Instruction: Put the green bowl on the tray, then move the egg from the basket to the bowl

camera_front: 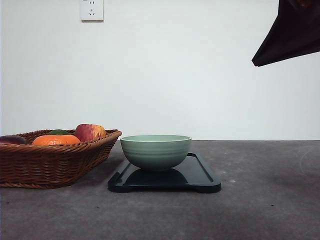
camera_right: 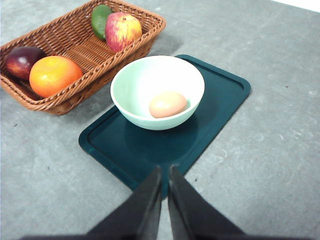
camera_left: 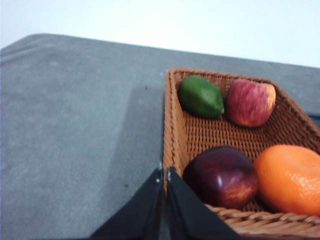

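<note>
The front view sits low at table level; both wrist views look down, sharing the basket point(camera_left: 190, 135).

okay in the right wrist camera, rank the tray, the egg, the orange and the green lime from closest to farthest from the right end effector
Judged from the right end effector:
1. The tray, its near edge right ahead of the fingertips.
2. The egg, farther on, lying in the green bowl on the tray.
3. The orange, off to the side in the basket's near end.
4. The green lime, at the basket's far end.
</note>
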You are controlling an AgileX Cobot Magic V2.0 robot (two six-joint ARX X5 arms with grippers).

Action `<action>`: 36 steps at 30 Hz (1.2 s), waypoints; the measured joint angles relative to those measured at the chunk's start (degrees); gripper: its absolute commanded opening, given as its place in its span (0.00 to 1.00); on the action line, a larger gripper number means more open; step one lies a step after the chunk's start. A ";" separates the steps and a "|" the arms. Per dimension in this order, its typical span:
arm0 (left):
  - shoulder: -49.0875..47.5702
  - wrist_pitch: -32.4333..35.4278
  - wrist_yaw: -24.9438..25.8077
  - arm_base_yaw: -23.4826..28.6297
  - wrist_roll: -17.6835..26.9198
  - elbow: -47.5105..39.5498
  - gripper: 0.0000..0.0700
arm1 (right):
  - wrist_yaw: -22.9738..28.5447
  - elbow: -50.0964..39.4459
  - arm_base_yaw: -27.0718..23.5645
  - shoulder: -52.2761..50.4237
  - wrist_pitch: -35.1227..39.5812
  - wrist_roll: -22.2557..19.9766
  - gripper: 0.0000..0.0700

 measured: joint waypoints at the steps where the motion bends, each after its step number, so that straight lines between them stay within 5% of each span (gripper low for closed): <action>1: -0.05 0.07 0.00 0.00 0.04 -0.07 0.00 | 0.00 0.00 0.00 0.00 0.23 0.00 0.02; 28: -0.05 0.07 0.00 -1.20 -0.51 -0.07 0.00 | 0.00 0.00 0.00 0.00 2.33 -0.01 0.02; 36: -0.05 0.07 0.00 -1.20 -0.52 -0.07 0.00 | 4.55 0.00 -4.80 -3.97 0.94 -4.71 0.02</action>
